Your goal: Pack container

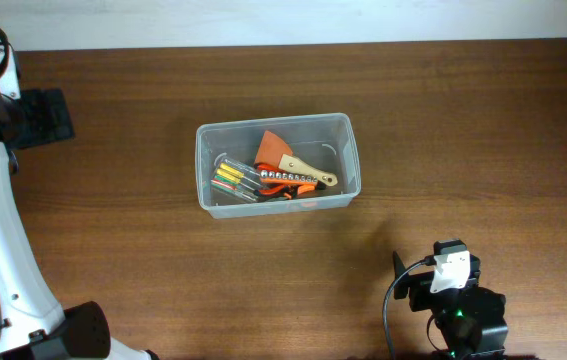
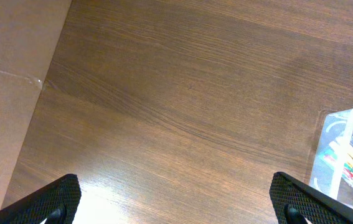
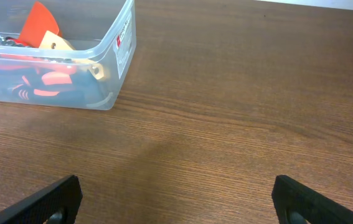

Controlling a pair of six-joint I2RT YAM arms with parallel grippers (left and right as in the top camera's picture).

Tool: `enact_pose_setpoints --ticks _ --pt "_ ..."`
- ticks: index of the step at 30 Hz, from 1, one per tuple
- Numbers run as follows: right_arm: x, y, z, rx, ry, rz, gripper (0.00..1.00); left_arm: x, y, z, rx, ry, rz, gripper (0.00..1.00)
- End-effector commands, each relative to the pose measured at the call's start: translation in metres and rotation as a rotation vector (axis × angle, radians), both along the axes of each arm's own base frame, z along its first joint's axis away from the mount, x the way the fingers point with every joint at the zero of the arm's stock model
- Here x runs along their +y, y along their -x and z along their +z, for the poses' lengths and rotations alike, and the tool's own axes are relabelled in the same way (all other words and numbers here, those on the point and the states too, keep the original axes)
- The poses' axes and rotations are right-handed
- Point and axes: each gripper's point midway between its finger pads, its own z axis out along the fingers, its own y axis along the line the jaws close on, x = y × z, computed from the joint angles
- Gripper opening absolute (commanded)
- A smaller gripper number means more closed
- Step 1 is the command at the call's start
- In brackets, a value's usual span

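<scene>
Container holds hand tools; no loose items visible on table; packing appears complete; left gripper and right gripper both wide, empty.

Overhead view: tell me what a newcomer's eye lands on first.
The clear container at the middle of the dark wooden table draws the eye, with an orange scraper and yellow-handled screwdrivers piled inside. Both arms are well away from it, at the table's edges. The left gripper and right gripper are open and hold nothing.
</scene>
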Motion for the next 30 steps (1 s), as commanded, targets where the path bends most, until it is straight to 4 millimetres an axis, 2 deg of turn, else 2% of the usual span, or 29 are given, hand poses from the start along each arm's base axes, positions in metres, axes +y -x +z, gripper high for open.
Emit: enact_pose_setpoints --ticks 1,21,24,27,30 --pt "-0.004 -0.001 0.0 -0.008 0.0 -0.021 0.98 0.002 0.002 0.002 -0.011 0.001 0.018 0.99" --pt "-0.004 -0.001 0.0 -0.008 0.0 -0.021 0.98 0.001 0.003 0.005 -0.018 -0.002 0.017 0.99" --pt "-0.004 -0.001 0.0 -0.008 0.0 -0.021 0.98 -0.005 0.013 0.019 -0.057 -0.012 0.009 0.99" --pt "-0.004 -0.001 0.0 -0.008 0.0 -0.021 0.98 -0.019 0.033 0.03 -0.086 -0.019 -0.017 0.99" --pt "-0.004 -0.001 0.0 -0.008 0.0 -0.021 0.98 -0.038 0.061 0.025 -0.077 -0.015 -0.053 0.99"
